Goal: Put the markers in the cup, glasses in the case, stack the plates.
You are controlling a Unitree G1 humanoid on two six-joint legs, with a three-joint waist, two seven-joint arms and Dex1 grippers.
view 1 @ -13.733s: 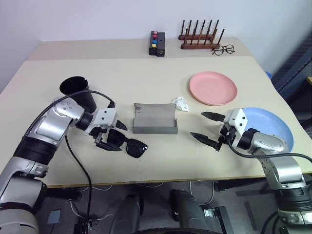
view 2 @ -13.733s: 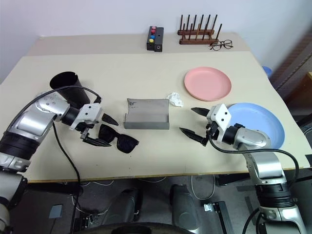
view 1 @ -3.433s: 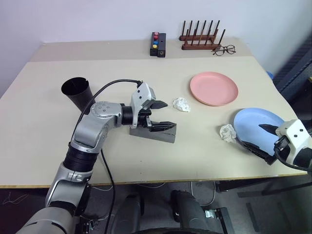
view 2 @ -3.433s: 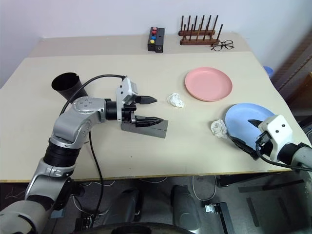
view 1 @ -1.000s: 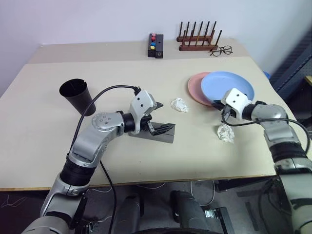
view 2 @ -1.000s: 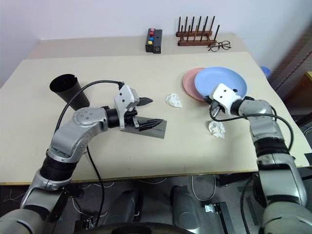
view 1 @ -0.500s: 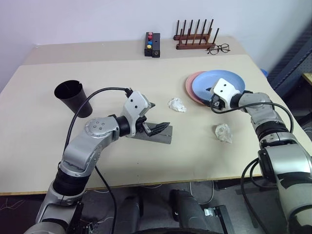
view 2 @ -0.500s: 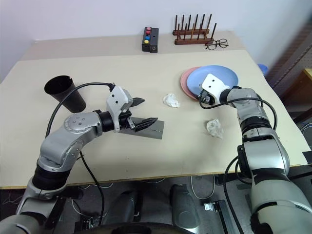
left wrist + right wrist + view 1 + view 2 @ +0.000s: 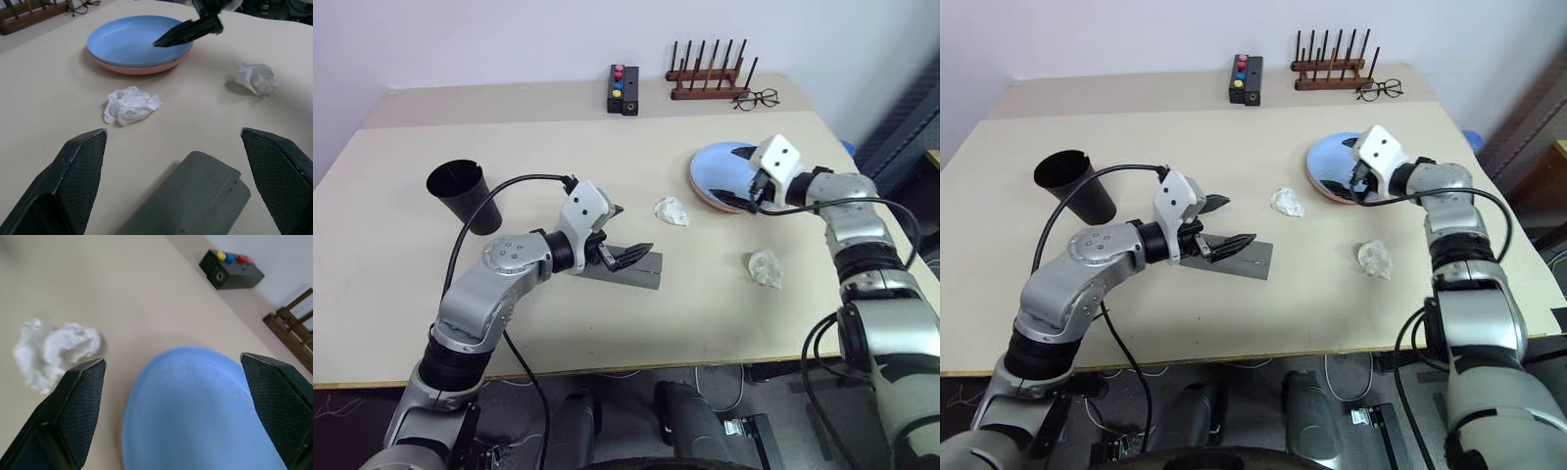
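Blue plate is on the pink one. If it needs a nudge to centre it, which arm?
Right. The right gripper hovers with open fingers over the blue plate, which lies on the pink plate. The left gripper is open at the grey case, farther away.

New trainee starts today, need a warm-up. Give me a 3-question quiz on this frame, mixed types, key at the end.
1. True or false: the blue plate sits stacked on the pink plate.
2. Multiple choice: the grey case is (A) open and upright, (B) shut and lying flat, (C) inside the black cup.
3. Short answer: how many crumpled white paper balls lie on the table, and where?

Key
1. True.
2. B; the left hand is open over it.
3. Two: one paper ball between the case and the plates, the other paper ball nearer the table's front edge, in front of the plates.
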